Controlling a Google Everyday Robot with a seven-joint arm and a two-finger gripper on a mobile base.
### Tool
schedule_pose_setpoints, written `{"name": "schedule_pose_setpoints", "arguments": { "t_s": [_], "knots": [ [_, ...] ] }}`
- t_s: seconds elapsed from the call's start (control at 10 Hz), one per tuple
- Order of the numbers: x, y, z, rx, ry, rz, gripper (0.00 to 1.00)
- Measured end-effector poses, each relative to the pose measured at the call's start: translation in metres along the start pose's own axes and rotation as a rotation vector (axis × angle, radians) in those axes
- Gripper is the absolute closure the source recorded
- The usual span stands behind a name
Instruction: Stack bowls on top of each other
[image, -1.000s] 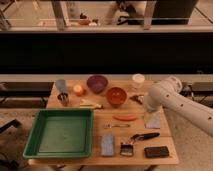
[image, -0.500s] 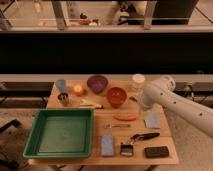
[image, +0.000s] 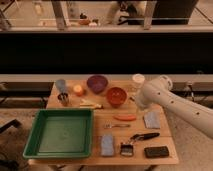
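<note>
Bowls: the red bowl (image: 116, 96) sits mid-table toward the far side. The purple bowl (image: 97, 83) is just beside it to the far left. Both are upright and not yet stacked. Over the last second the arm (image: 172, 102) has swung left, bringing the gripper (image: 135, 100) in from the right to just beside the red bowl's right rim. Whether the gripper is released or clenched, I cannot tell. This looks like the approach to grasp the red bowl; nothing is lifted yet.
</note>
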Motion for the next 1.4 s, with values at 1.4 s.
{"name": "schedule_pose_setpoints", "arguments": {
  "t_s": [1.4],
  "knots": [
    [-0.036, -0.056, 0.076, 0.167, -0.136, -0.072, 0.2]
  ]
}}
